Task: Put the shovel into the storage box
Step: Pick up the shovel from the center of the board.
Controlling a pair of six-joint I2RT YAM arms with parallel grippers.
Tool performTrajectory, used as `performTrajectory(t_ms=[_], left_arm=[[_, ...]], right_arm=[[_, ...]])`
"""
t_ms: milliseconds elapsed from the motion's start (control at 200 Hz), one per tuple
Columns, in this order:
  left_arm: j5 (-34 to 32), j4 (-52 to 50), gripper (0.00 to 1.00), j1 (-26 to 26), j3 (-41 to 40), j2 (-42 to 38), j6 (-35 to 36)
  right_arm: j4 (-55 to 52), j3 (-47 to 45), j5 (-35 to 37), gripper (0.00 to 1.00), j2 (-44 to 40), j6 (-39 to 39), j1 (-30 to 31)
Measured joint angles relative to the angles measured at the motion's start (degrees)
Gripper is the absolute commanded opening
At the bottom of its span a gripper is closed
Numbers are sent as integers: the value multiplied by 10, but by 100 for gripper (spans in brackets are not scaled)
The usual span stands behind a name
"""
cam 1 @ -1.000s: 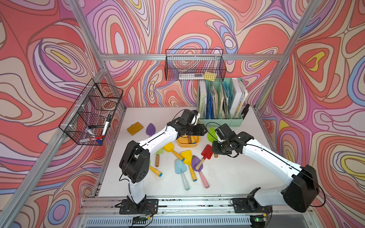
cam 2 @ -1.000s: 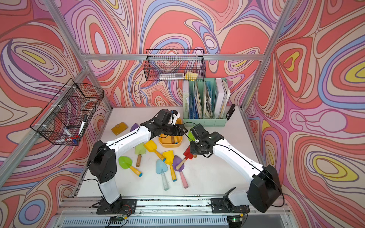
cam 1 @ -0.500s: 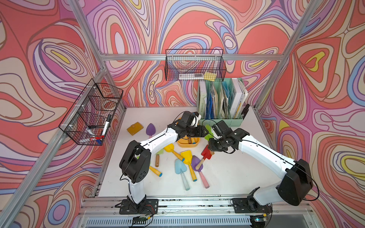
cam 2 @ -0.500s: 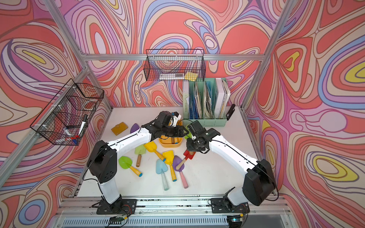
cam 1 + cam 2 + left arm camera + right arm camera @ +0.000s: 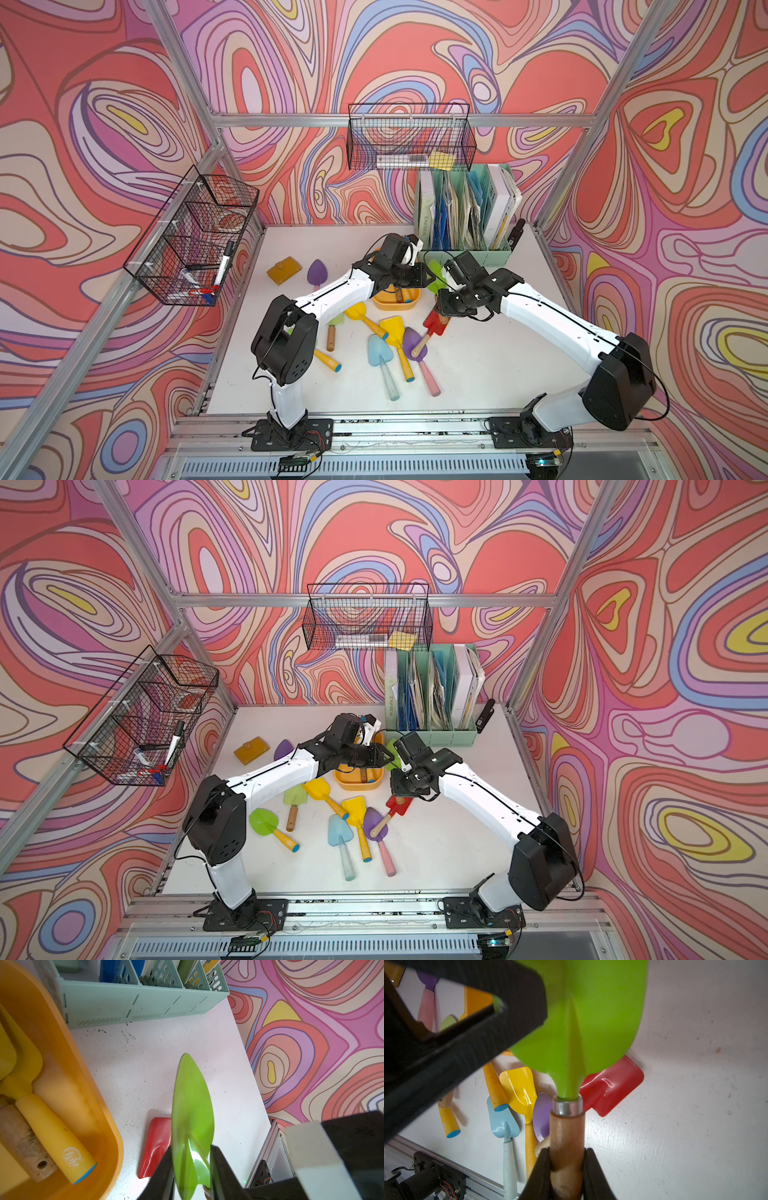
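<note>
A green shovel [image 5: 581,1012] with a wooden handle hangs above the table, just right of the yellow-orange storage box [image 5: 395,306]. My right gripper [image 5: 566,1151] is shut on its handle. My left gripper [image 5: 191,1149] is closing its jaws on the green blade [image 5: 193,1105]. In both top views the two grippers meet beside the box [image 5: 357,786], with only a bit of the green blade [image 5: 434,268] showing. Inside the storage box [image 5: 62,1053] lie a yellow shovel [image 5: 52,1132] and a wooden handle [image 5: 20,1140].
A red shovel [image 5: 434,324] lies on the table under the held one. Several more shovels [image 5: 395,336] are scattered at the front middle. The mint file organizer [image 5: 461,253] stands close behind the grippers. A yellow wallet [image 5: 284,270] and a purple shovel [image 5: 316,270] lie at the back left.
My right arm carried the green shovel left toward the box. My left gripper's jaws came closer together around its blade.
</note>
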Motion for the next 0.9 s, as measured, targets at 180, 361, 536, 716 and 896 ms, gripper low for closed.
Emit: performTrajectory(t_ms=[180,361,536,716,896], left_arm=[[-5,1,14,1,-4,0,-2],[-2,7,3,1,-5,0,-11],[7,16,2,0,-5,-1,-15],[4,7,0,1,-5,0,-4],[5,-15,0,13,-1,0,6]], right_arm=[[0,0,-1,0,0,0,0],[-1,0,-3,0,0,3,0],[-2,0,-2,22,0,7,0],[2,7,-5,41,-1,3,1],[2,17,-4,46,-21,0,1]])
